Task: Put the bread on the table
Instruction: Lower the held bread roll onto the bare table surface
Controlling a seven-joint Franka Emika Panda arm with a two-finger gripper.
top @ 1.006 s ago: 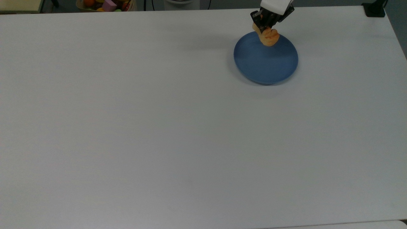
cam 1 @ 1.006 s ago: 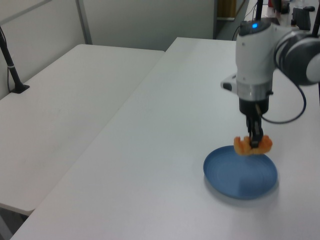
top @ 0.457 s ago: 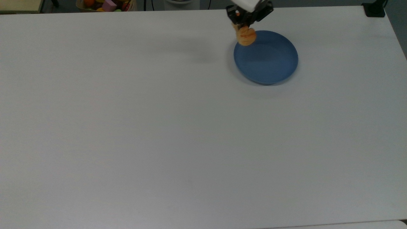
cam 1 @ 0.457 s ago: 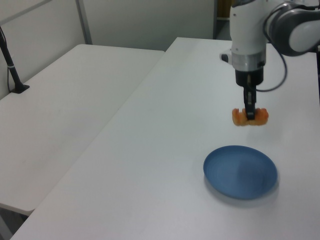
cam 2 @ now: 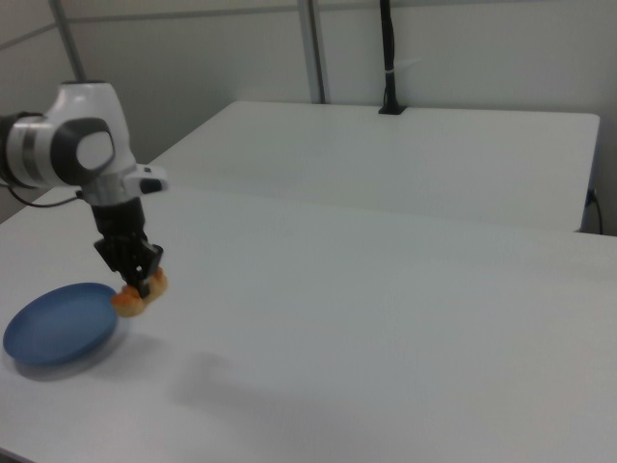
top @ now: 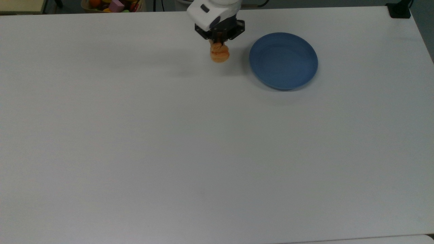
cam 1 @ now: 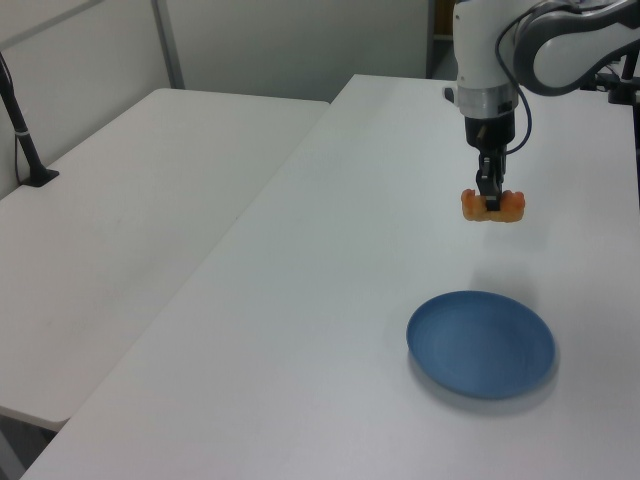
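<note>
Since the earlier frames the gripper (top: 219,43) has carried the bread (top: 219,54) off the blue plate (top: 283,61) and across to the top view's left, so the roll is now clear of the plate's rim, with a strip of bare white surface (top: 169,142) between them. A second ago the bread hung over the plate's far edge; now the plate holds nothing.

The gripper (cam 1: 490,195) points straight down and pinches the bread (cam 1: 492,205) across its middle, the two dark fingers pressed against the roll from either side. In the left view the golden-orange ends of the bread stick out to both sides of the fingers, and the roll hangs directly beneath the white wrist, raised off the surface (cam 1: 330,300); a faint shadow lies on the tabletop below and nearer the camera. The blue plate (cam 1: 480,343) sits nearer the camera than the bread, well apart from it.

In the right view the gripper (cam 2: 143,275) holds the bread (cam 2: 140,294) just to the right of the blue plate's upper right rim as seen from there, with the surface (cam 2: 386,318) stretching away to the right view's right.
</note>
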